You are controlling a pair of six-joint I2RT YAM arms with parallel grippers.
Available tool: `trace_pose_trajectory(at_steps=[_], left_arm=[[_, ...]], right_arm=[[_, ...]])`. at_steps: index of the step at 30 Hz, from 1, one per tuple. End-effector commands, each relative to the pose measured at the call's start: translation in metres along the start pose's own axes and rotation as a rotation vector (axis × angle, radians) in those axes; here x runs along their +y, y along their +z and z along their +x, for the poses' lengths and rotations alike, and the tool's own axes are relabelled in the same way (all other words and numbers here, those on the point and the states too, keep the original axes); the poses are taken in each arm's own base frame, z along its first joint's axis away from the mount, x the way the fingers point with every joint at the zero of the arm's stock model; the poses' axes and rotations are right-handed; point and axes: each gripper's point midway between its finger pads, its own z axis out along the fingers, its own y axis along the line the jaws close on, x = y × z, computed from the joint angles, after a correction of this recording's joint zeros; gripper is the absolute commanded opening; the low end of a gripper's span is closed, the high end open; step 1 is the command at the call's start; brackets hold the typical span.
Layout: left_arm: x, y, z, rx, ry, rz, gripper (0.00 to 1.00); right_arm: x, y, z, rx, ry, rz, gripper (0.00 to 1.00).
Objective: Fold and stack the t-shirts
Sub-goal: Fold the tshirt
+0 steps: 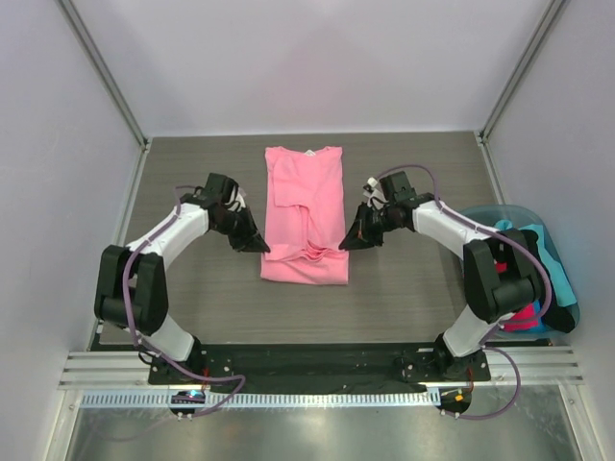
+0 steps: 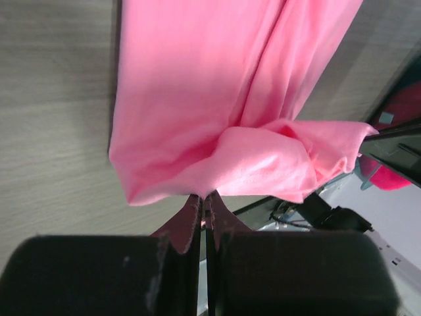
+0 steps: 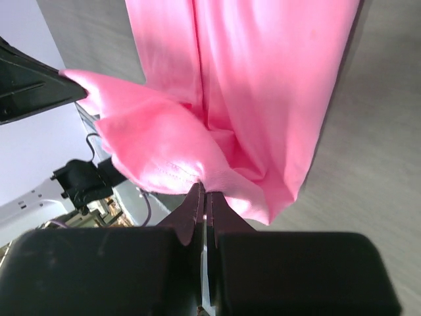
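light pink cloth t-shirt (image 1: 305, 206): left fingers (image 2: 202, 201), right fingers (image 3: 204, 191) pinch its near hem; carry both level toward its collar.

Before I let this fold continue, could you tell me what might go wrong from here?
1. The left gripper and right gripper each pinch only a thin edge of the pink t-shirt, so a corner may slip out.
2. The cloth sags and bunches between them, so the fold may land creased.
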Motion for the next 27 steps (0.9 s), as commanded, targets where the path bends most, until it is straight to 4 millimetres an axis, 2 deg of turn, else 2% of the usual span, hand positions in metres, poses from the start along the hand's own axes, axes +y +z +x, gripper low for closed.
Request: trace_pose_trajectory(at_steps=[1, 7, 17, 24, 27], left_arm=[[-0.011, -0.003, -0.031, -0.067, 0.030, 0.042, 0.00], [-0.016, 0.003, -0.056, -0.099, 0.018, 0.066, 0.00], [-0.032, 0.017, -0.100, -0.129, 0.055, 0.084, 0.00], [-0.026, 0.021, -0.124, -0.156, 0.063, 0.051, 0.00], [-0.022, 0.023, -0.128, -0.156, 0.060, 0.042, 0.00]], right_arm=[[0.019, -0.002, -0.039, -0.090, -0.091, -0.035, 0.01], [0.016, 0.006, -0.075, -0.127, -0.111, -0.029, 0.01], [0.005, 0.025, -0.111, -0.140, -0.116, -0.011, 0.01], [0.006, 0.028, -0.149, -0.182, -0.136, -0.018, 0.01], [0.005, 0.032, -0.156, -0.181, -0.135, -0.016, 0.01]])
